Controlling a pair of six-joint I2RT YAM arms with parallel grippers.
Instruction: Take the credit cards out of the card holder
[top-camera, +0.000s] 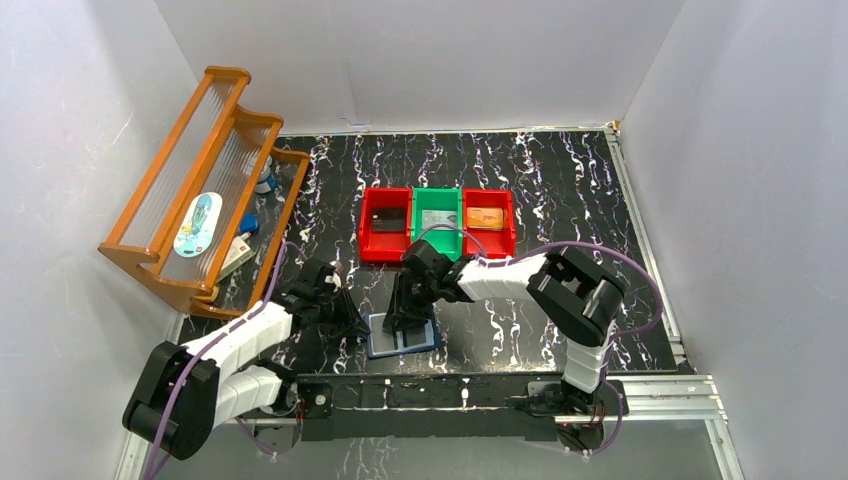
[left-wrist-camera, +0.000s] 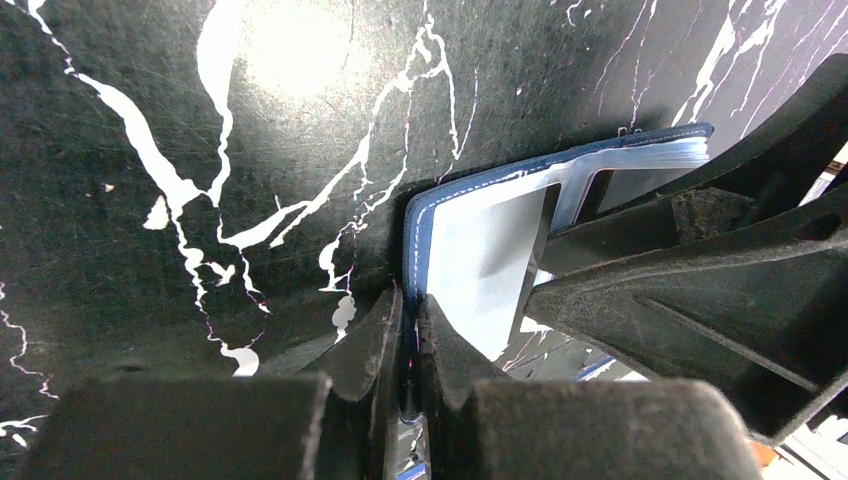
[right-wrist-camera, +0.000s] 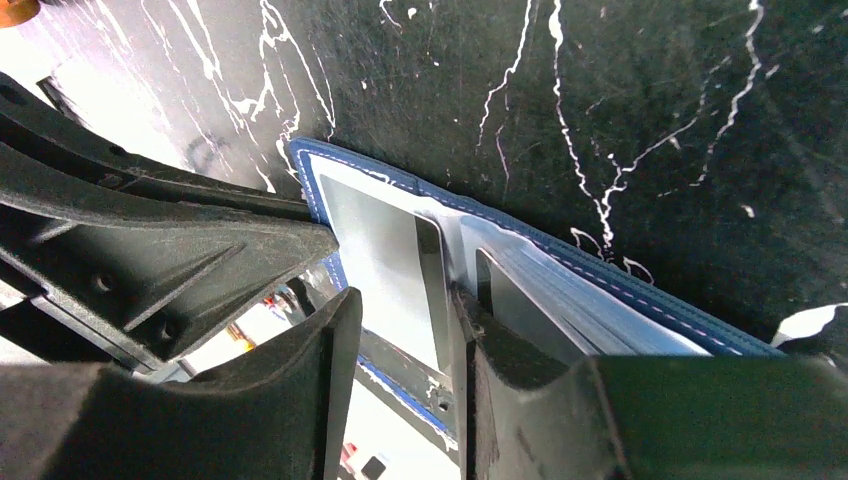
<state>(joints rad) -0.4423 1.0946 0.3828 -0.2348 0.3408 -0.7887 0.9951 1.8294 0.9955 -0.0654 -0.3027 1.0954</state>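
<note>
Two pincers | left gripper (left-wrist-camera: 411, 312) clamped tight on card holder (left-wrist-camera: 470, 250) edge | right gripper (right-wrist-camera: 400, 300) parted, astride clear sleeve (right-wrist-camera: 375, 240) | sleeve contents unclear

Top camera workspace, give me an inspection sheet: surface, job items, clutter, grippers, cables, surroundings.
Surface: black marbled table with white veins.
Job's things: navy card holder lies open near the arm bases, pale sleeves showing; dark card in the left red bin.
Clutter: green bin with a silver-grey card; right red bin with an orange card.
Grippers: left gripper shut on the holder's edge; right gripper open, fingers either side of a sleeve.
Cables: purple cables run along both arms.
Surroundings: white walls; wooden rack at left, holding small items.
</note>
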